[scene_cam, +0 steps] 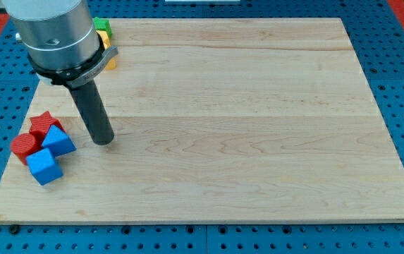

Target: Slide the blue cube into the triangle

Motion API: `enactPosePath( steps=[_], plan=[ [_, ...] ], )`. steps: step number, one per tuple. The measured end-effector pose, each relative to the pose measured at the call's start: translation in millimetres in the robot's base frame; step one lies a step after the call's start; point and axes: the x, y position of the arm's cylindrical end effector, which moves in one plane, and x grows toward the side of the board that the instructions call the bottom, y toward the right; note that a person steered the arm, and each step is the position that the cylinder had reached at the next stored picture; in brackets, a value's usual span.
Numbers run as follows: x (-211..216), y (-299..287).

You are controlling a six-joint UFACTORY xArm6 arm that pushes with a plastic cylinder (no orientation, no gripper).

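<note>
— Blue cube [44, 166]: where does it sit?

— To the view's left of my tip [103, 142] and a little lower, near the bench's [244, 120] left edge, touching the blue triangle [59, 141].

— And the tool?

— A straight dark rod, smooth and matte, under a metal cylinder; no jaws, so it holds nothing. My tip rests on the pale wood, just beside the blue triangle, not touching it.

— Anything else?

— A red block [44, 125] and a red cylinder [24, 147] crowd the blue pair. Green [101, 26] and yellow [106, 44] blocks peek out behind the tool.
</note>
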Motion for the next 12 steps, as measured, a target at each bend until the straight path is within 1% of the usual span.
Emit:
enactPosePath(
  steps=[2, 3, 5, 7, 8, 9, 10, 11, 12],
  plan=[
    [115, 0],
    [121, 2],
    [120, -42],
    [120, -50],
    [112, -51],
    [92, -66],
    [62, -69],
    [49, -70],
    [90, -71]
  ],
)
